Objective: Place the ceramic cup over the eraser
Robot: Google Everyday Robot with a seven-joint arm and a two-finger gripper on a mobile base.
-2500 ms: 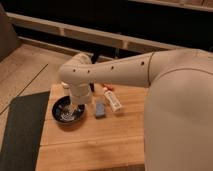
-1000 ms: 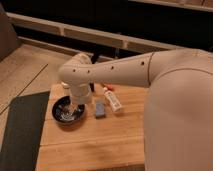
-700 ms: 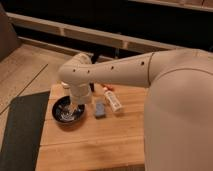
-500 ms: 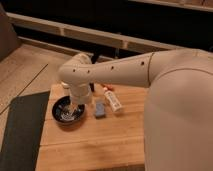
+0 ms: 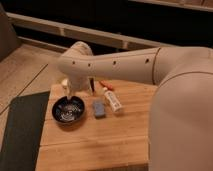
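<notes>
The claw (image 5: 69, 93) hung open over the back rim of the wide black patterned bowl (image 5: 68, 111), a little higher than before. Behind that bowl, the small cream-white ceramic cup (image 5: 64, 82) and the black upright eraser (image 5: 91, 84) stayed put.

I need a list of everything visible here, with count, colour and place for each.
table: one, light wood, centre.
bowl: one, black, left part of the table.
pad: one, blue-grey, right of the bowl.
tube: one, white with red marks, right of the pad.
eraser: one, black, upright behind the pad.
cup: one, cream-white, behind the bowl, partly hidden by the arm.
mat: one, dark, floor left of the table.
arm: one, cream-white, reaching in from the right.
gripper: one, cream-white, open, above the bowl's far rim.
</notes>
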